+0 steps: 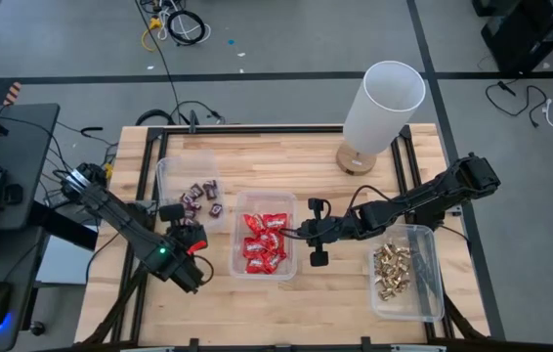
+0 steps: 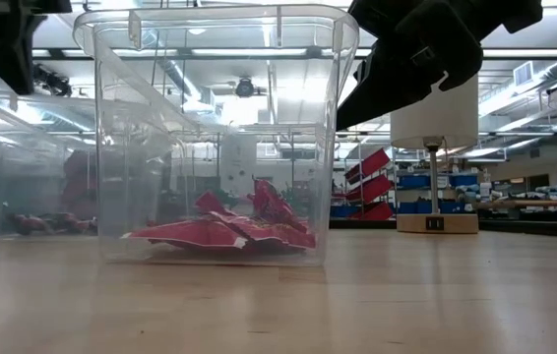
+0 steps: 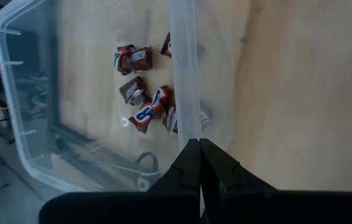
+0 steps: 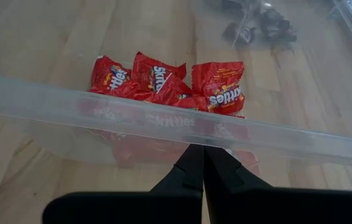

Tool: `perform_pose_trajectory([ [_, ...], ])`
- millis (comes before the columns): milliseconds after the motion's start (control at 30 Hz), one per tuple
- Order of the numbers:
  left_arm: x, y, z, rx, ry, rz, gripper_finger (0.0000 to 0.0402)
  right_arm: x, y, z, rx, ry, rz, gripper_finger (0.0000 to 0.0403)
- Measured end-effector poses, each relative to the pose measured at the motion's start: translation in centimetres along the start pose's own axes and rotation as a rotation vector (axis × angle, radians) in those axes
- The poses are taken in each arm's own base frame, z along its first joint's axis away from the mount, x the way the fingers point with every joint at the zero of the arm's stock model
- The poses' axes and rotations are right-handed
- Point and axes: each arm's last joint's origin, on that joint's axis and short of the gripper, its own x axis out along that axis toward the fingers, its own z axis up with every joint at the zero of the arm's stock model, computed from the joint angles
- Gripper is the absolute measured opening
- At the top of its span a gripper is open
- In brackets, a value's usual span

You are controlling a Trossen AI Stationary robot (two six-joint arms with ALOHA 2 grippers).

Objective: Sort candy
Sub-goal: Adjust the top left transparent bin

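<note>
The candy lies in three clear bins. Dark mini bars (image 1: 201,198) are in the left bin (image 1: 167,171), red packets (image 1: 265,241) in the middle bin (image 1: 291,200), and gold pieces (image 1: 392,270) in the right bin (image 1: 423,235). My left gripper (image 1: 172,210) is shut and empty; in its wrist view the gripper (image 3: 199,147) hangs over the left bin's near wall (image 3: 184,74), the bars (image 3: 145,102) beyond it. My right gripper (image 1: 294,235) is shut and empty too. In its wrist view the right gripper (image 4: 199,150) stands just outside the middle bin's right wall (image 4: 163,118), facing the red packets (image 4: 163,81).
A white cylinder lamp (image 1: 384,103) on a wooden foot (image 1: 357,158) stands at the table's far right. Bare wood lies between the bins and along the near edge (image 1: 257,313). In the low view the middle bin (image 2: 219,128) fills the centre, with the arms above it.
</note>
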Motion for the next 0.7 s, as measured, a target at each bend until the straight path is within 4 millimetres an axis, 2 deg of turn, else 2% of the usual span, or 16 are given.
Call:
perform_pose_trajectory([
  [700,1.1,2.7,1.5,-0.155,-0.037,0.062,0.0,0.1,-0.4,0.0,0.01,0.002,-0.009,0.0],
])
